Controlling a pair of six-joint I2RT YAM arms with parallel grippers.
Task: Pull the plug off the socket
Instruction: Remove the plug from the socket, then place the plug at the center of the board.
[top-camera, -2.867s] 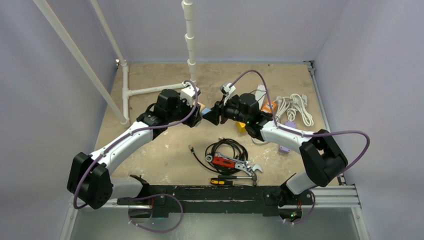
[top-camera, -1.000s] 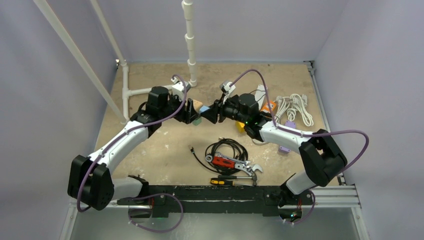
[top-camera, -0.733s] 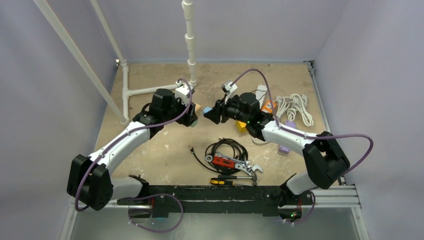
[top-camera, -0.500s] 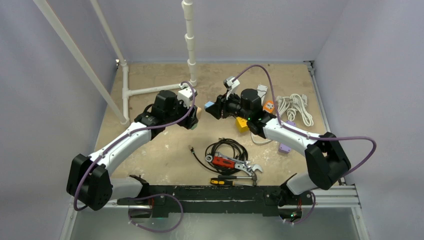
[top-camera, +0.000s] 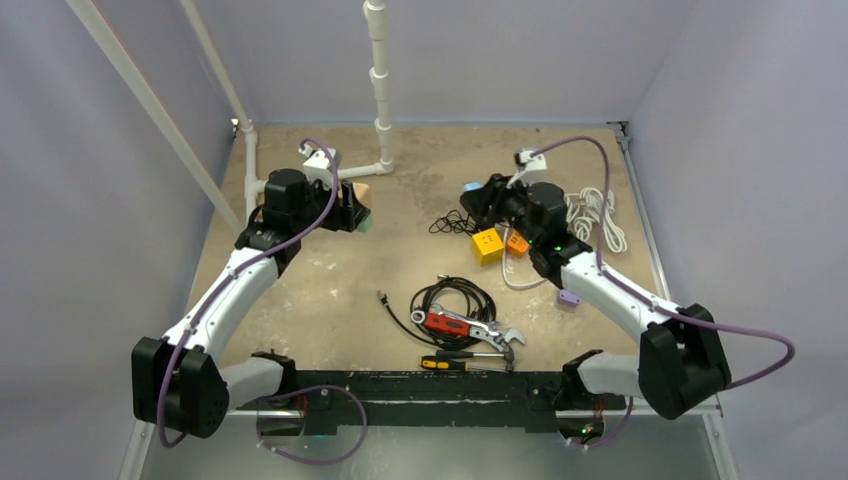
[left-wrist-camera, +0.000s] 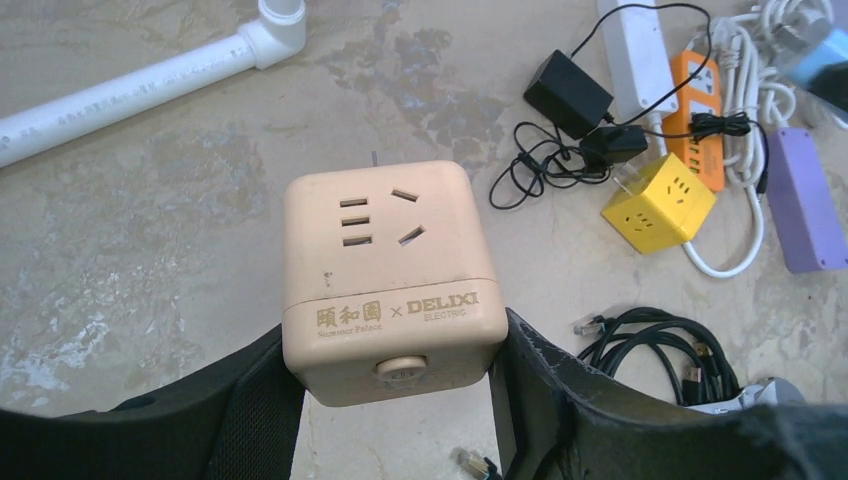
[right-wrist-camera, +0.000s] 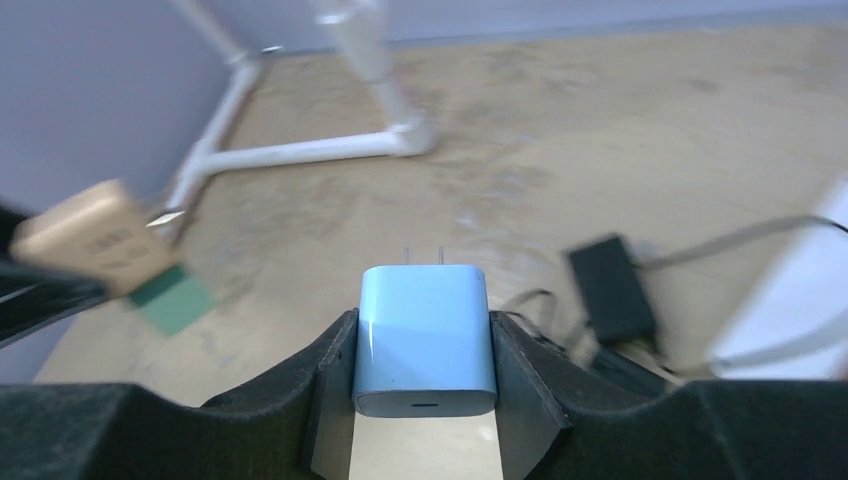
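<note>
The left hand (top-camera: 355, 208) is clenching the beige cube socket (top-camera: 362, 193) over the far left of the desk (top-camera: 320, 290), close to the white pipe (top-camera: 310, 180). The right hand (top-camera: 472, 196) is grasping the light-blue plug (top-camera: 469, 187) over the far right, well apart from the socket, so the two are hanging separated. A yellow cube (top-camera: 487, 244) is sitting on the desk near the right hand, and a coil of black cable (top-camera: 455, 295) is lying closer to the arm bases.

From the left wrist, the dark fingers (left-wrist-camera: 250, 410) are pressing on both sides of the socket's near end. Its slotted face is pointing up at the camera, with every slot showing open. Beyond it, a black adapter (left-wrist-camera: 568, 92), an orange power strip (left-wrist-camera: 700, 110) and a purple strip (left-wrist-camera: 800, 200) are lying on the desk.

From the right wrist, the hand is gripping the plug by its two sides, and its two prongs are sticking out bare. The socket is showing blurred at the left edge.
</note>
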